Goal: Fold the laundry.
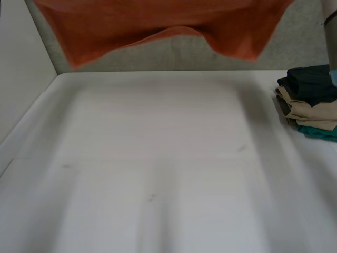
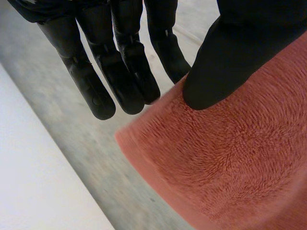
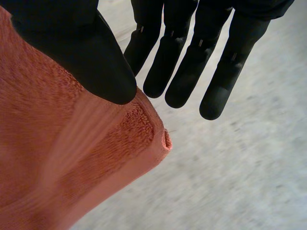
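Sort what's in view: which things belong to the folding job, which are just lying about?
In the job: orange towel, left hand and right hand, each pinching a corner of it.
Lying about: stack of folded clothes on the white table.

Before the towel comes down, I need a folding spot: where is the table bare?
The white table is bare from its left edge across to the folded stack at the right edge, the only crowded spot.
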Motion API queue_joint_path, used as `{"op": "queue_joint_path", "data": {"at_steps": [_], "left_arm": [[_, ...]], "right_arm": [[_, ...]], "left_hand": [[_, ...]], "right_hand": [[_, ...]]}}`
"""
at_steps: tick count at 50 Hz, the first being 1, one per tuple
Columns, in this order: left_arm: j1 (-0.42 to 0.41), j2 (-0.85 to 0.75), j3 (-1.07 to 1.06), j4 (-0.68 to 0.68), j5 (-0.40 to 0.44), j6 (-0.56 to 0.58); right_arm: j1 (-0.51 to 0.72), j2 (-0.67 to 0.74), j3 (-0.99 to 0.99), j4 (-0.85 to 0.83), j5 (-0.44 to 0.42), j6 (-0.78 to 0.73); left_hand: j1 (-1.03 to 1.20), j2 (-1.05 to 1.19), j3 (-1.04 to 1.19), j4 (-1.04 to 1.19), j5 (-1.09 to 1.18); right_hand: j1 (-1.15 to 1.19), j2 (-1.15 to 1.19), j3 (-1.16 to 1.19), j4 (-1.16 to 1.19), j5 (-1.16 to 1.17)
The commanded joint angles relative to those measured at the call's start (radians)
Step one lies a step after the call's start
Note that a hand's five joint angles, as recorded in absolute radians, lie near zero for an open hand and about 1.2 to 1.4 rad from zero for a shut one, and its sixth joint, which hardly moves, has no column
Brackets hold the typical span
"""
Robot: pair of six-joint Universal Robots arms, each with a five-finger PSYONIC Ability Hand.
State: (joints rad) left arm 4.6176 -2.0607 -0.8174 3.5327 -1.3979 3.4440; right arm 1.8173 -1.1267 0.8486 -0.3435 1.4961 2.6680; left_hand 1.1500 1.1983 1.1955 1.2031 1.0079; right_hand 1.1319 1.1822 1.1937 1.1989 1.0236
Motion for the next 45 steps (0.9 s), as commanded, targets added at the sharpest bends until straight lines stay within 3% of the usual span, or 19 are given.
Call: {"op": "queue_joint_path", "data": {"at_steps": [1,11,18,24,27,31,34,36,40,45], "left_arm": [[0.03,0.034,-0.212,0.0,0.085,0.027],[0.053,0.008,-0.544,-0.003,0.22,0.167],[0.063,0.011,-0.723,-0.079,0.234,0.306],[0.093,0.131,-0.896,-0.328,0.247,0.446],[0.132,0.235,-0.971,-0.49,0.26,0.54],[0.208,0.378,-1.051,-0.771,0.248,0.712],[0.253,0.428,-1.08,-0.932,0.247,0.826],[0.267,0.43,-1.077,-0.977,0.258,0.876],[0.239,0.361,-1.005,-0.921,0.292,0.919],[0.127,0.196,-0.817,-0.725,0.245,0.764]], "right_arm": [[-0.009,0.034,0.139,0.106,-0.039,-0.019],[-0.015,0.151,0.338,0.178,-0.083,-0.124],[-0.035,0.2,0.4,0.329,-0.086,-0.233],[-0.075,0.15,0.477,0.553,-0.082,-0.322],[-0.108,0.058,0.553,0.694,-0.08,-0.388],[-0.171,-0.117,0.749,0.917,-0.092,-0.621],[-0.226,-0.212,0.857,0.939,-0.132,-0.808],[-0.243,-0.232,0.871,0.917,-0.149,-0.856],[-0.24,-0.176,0.822,0.844,-0.186,-0.774],[-0.155,-0.035,0.672,0.73,-0.18,-0.562]], "left_hand": [[0.246,0.198,0.201,0.193,0.214],[0.246,0.198,0.201,0.193,0.214],[0.246,0.198,0.201,0.193,0.214],[0.246,0.198,0.201,0.193,0.214],[0.246,0.198,0.201,0.193,0.214],[0.246,0.198,0.201,0.193,0.214],[0.246,0.198,0.201,0.193,0.214],[0.246,0.198,0.201,0.193,0.214],[0.246,0.198,0.201,0.193,0.214],[0.246,0.198,0.201,0.193,0.214]], "right_hand": [[0.264,0.214,0.203,0.197,0.198],[0.264,0.214,0.203,0.197,0.198],[0.264,0.214,0.203,0.197,0.198],[0.264,0.214,0.203,0.197,0.198],[0.264,0.214,0.203,0.197,0.198],[0.264,0.214,0.203,0.197,0.198],[0.264,0.214,0.203,0.197,0.198],[0.264,0.214,0.203,0.197,0.198],[0.264,0.214,0.203,0.197,0.198],[0.264,0.214,0.203,0.197,0.198]]}}
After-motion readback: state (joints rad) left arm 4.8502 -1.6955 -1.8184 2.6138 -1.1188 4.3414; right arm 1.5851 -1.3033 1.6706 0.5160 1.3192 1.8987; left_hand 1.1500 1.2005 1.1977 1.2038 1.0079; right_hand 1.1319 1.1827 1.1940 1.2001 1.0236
